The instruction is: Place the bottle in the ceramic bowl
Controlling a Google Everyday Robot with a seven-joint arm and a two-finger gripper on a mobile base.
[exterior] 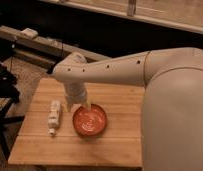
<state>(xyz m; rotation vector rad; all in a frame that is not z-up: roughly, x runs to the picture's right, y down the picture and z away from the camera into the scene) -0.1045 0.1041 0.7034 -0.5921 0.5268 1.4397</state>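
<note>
The small whitish-cream bottle [54,117] lies on its side on the wooden table [65,147], cap end toward the front, just left of the ceramic bowl. The orange-red glossy bowl [90,121] sits near the table's middle and looks empty. My gripper [78,102] hangs from the white arm just behind the bowl's back-left rim, between the bottle and the bowl, to the right of the bottle. It holds nothing that I can see.
My large white arm [145,70] crosses the view from the right and covers the table's right side. A dark chair or stand [5,90] is left of the table. A long low ledge [40,45] runs behind it.
</note>
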